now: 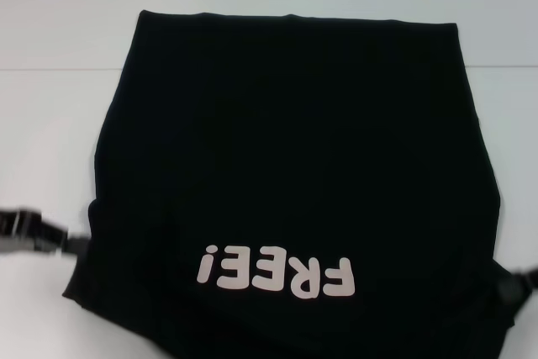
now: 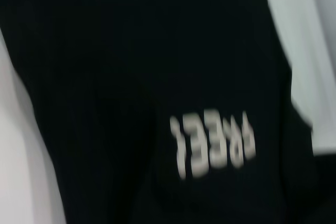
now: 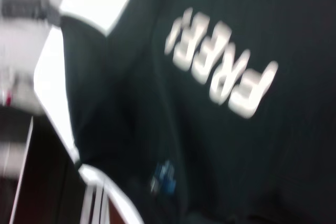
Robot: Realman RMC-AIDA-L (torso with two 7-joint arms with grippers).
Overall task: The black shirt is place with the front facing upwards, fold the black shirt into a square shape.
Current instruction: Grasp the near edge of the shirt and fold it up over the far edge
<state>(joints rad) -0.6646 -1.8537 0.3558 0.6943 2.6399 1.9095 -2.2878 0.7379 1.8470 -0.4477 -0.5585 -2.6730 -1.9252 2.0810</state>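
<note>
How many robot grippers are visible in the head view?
2: the left gripper at the black shirt's near left edge, the right gripper at its near right edge, mostly hidden.

My left gripper (image 1: 50,237) sits low at the near left, its dark body reaching in from the left edge until it meets the shirt's side, where its fingertips go out of sight. My right gripper (image 1: 514,287) is at the near right, only a dark tip showing. Both arms are spread wide apart, at about the same nearness.
</note>
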